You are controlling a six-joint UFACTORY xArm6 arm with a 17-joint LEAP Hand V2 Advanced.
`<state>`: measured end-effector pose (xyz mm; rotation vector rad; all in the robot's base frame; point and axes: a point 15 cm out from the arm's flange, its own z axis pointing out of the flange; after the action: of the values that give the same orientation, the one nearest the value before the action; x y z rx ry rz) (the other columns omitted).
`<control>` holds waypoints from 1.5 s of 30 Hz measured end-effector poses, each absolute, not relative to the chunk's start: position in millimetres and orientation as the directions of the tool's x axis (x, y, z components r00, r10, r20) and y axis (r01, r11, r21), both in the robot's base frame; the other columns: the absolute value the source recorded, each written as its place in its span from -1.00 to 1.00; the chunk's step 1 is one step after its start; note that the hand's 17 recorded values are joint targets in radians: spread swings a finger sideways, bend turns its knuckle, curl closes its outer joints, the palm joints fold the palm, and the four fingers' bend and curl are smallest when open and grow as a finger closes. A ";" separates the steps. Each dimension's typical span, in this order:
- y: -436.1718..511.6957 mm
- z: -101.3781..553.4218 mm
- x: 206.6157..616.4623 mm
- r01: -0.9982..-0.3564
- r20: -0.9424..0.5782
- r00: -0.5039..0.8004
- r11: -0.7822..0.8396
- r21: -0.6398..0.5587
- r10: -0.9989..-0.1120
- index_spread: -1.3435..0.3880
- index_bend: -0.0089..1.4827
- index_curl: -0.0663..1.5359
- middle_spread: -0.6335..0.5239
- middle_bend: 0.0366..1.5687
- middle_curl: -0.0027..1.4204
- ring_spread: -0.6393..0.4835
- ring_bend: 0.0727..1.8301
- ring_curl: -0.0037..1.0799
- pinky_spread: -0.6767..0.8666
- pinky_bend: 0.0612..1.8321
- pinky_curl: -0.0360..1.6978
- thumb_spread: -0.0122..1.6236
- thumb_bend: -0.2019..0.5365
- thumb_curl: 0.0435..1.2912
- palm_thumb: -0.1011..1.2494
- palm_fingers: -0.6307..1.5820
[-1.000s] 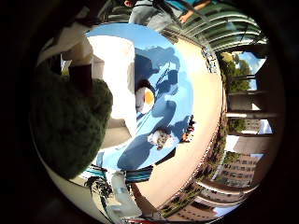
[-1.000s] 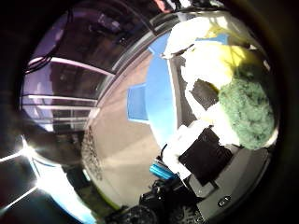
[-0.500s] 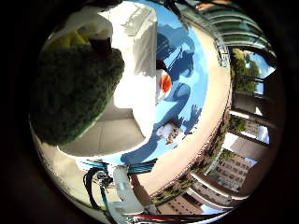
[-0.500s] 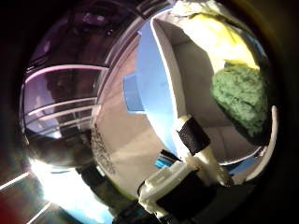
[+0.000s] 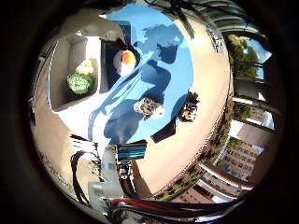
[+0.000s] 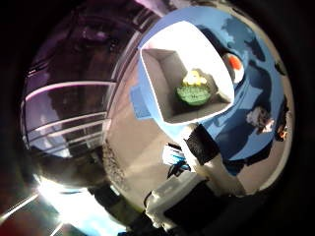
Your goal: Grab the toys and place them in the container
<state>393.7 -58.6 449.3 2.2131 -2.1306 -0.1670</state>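
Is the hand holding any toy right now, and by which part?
Nothing is held. The green toy lies in the white container beside a yellow toy, clear of the hand. Whether its fingers are open cannot be told.

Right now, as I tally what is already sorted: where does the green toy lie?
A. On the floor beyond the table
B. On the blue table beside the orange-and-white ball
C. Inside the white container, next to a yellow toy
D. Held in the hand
C: the green toy sits on the bottom of the white container, touching a yellow toy, while the orange-and-white ball lies outside on the blue table.
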 end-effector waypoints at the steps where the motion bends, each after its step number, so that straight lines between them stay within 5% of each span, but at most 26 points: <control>1: -63.0 449.8 392.4 -0.992 -0.028 0.033 -0.037 0.122 -0.999 0.26 -0.78 -0.56 0.30 -0.81 -0.50 0.74 -0.57 -0.40 0.54 -0.12 -0.49 0.58 -0.51 -0.52 -0.02 -0.42; 20: -253.5 356.8 314.0 -0.979 0.026 -0.048 0.052 0.196 -0.998 0.40 -0.78 -0.60 0.30 -0.80 -0.51 0.68 -0.57 -0.41 0.51 -0.20 -0.58 0.56 -0.50 -0.53 0.04 -0.37; 45: -297.1 200.8 354.3 -0.979 0.036 0.002 0.005 0.204 -0.999 0.45 -0.77 -0.61 0.23 -0.80 -0.52 0.64 -0.59 -0.42 0.48 -0.24 -0.67 0.48 -0.51 -0.49 0.12 -0.30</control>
<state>354.3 -297.1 200.8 2.0951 -2.0983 -0.1778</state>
